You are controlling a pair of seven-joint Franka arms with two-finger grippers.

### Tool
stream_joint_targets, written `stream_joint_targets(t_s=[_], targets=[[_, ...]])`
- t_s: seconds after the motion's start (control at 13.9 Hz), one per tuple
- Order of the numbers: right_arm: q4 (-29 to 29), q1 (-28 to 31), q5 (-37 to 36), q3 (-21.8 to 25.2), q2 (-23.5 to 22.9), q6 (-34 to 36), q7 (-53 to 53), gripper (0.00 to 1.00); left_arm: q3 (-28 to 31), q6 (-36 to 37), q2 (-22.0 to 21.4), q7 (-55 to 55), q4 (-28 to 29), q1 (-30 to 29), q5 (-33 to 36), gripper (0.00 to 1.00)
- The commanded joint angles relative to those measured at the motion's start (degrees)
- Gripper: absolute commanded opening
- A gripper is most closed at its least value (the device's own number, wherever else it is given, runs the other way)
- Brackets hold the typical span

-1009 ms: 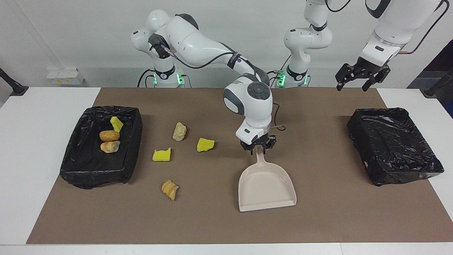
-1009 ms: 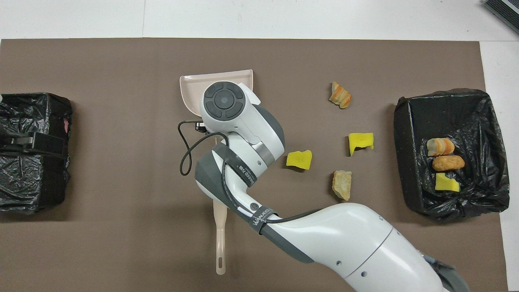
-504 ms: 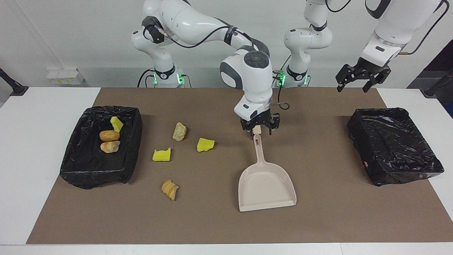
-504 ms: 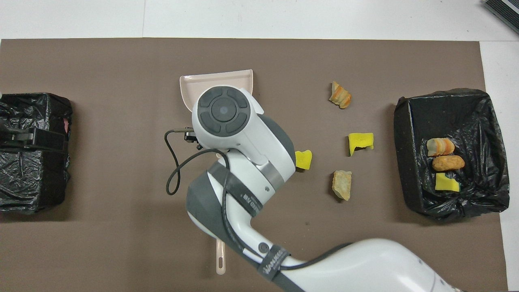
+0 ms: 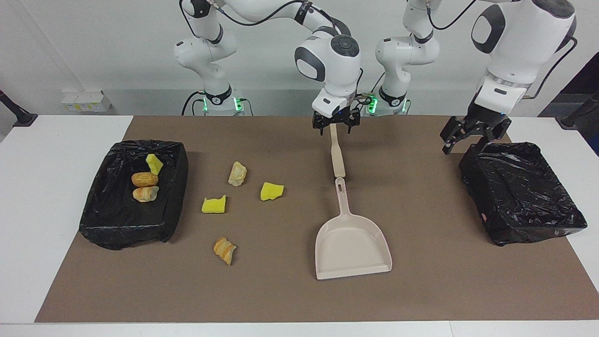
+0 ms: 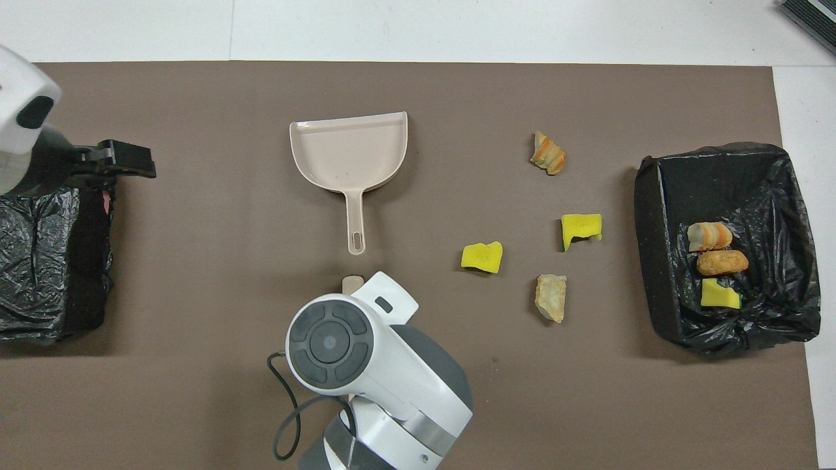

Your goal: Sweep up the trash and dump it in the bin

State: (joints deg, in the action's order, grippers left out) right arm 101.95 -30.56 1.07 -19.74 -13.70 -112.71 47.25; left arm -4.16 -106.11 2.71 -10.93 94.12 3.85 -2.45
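At three o'clock on the overhead view's dial, at the mat's edge by the right arm's end, the filled bin (image 6: 659, 196) holds three pieces of trash. Four more lie loose on the mat (image 6: 196, 294), at three to four o'clock from the dustpan (image 6: 349, 147): a striped lump (image 6: 547, 154), a first yellow chunk (image 6: 581, 228), a second yellow chunk (image 6: 482, 256) and a tan lump (image 6: 550, 297). The dustpan lies flat and unheld, its mouth toward twelve o'clock and so turned away from those pieces. Pushed at as it lies, it would likely skid, and the light spongy chunks could bounce past its lip. A tan stick (image 5: 336, 157) lies at six o'clock from the pan, nearly end to end with the pan's handle. The right tool (image 5: 336, 125) is over the stick's end nearest the robots, and it is wide open and stands apart from it. A hold so close to the end could let the stick swing, or drive it into the handle and shove the pan askew. The left tool (image 5: 461, 142), spread wide, hangs over the corner of the empty bin (image 5: 524, 196) at nine o'clock, where it might snag the loose black liner.
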Motion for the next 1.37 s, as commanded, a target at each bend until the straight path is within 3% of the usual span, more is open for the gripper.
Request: stream_joint_targets(t_s=[0.0,0.29,0.5,0.86,1.08,1.3], targets=[[10.5,-2.6,2.0,0.1,3.9,-8.3,1.4,0.96,0.4,-3.6,4.5,-3.1,-2.5,2.7,-0.5,1.0],[14.9,-6.1,2.4,0.1,2.8,-15.5,3.4,0.92,0.5,-9.5,16.4,-14.3,-9.3,9.7,-1.9,1.0],[16.5,-7.2,2.4,0.1,3.2,-15.6,3.5,0.85,0.5,-12.3,20.0,-16.3,-9.2,13.4,-1.7,1.0],[16.9,-7.3,2.4,0.1,3.0,-17.1,3.6,0.48,0.4,-11.3,21.0,-16.5,-5.0,18.2,-2.1,1.0],[16.7,-7.3,2.4,0.1,2.9,-17.2,3.6,0.03,0.4,-12.3,21.8,-17.6,-2.9,19.8,-2.1,1.0],[16.3,-7.3,2.4,0.1,3.0,-16.6,6.0,0.0,0.4,-12.6,22.0,-17.7,-0.6,20.9,-2.1,1.0]])
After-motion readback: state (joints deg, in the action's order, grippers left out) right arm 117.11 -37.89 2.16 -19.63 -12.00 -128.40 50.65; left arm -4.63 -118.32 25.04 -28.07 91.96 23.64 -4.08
